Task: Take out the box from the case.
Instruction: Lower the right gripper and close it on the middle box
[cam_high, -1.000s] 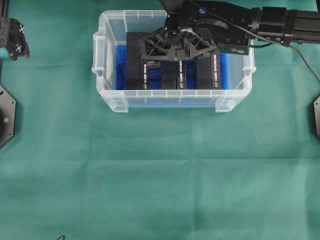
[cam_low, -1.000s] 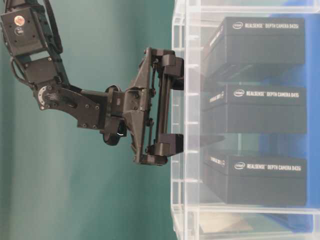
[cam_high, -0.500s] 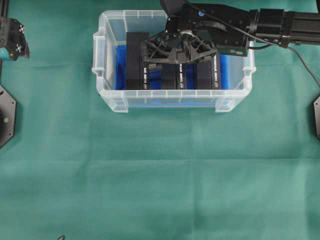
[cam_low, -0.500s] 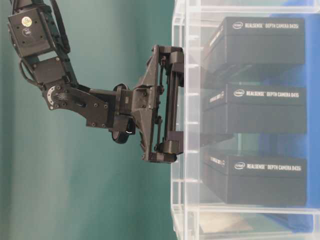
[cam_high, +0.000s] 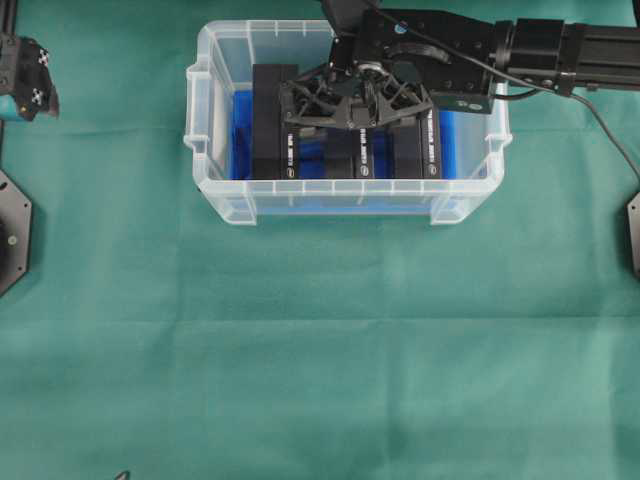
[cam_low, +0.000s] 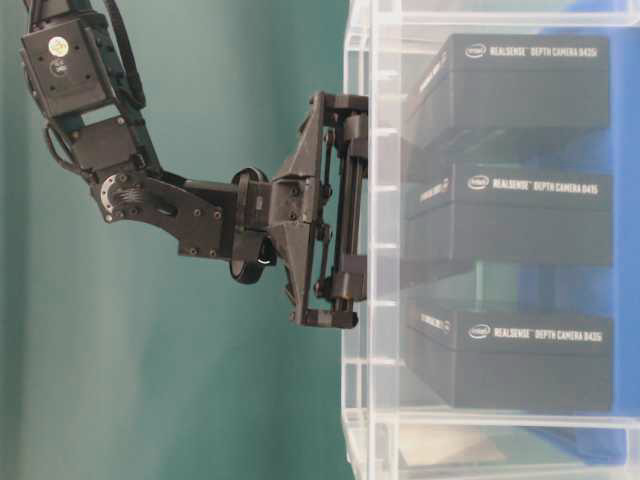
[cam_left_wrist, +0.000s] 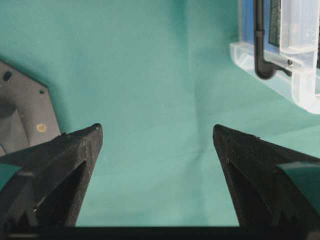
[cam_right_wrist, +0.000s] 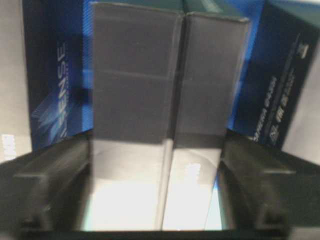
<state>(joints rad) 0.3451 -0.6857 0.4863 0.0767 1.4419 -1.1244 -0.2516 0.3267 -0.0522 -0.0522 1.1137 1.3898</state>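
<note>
Overhead view looks straight down on the green cloth (cam_high: 320, 350) from afar; the table-level view sits close, turned sideways, sharing the case (cam_high: 215, 110) with it. Both wrist cameras peer forward between their fingers.

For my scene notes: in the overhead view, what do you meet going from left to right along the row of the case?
Left hand at the picture's edge → bare green cloth → left wall of the case → leftmost black box → right hand above the middle box → right wall of the case.

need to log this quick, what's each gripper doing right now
Left gripper: open, empty, over the green cloth.
Right gripper: down in the case, jaws either side of a black box; grip cannot be told.
</note>
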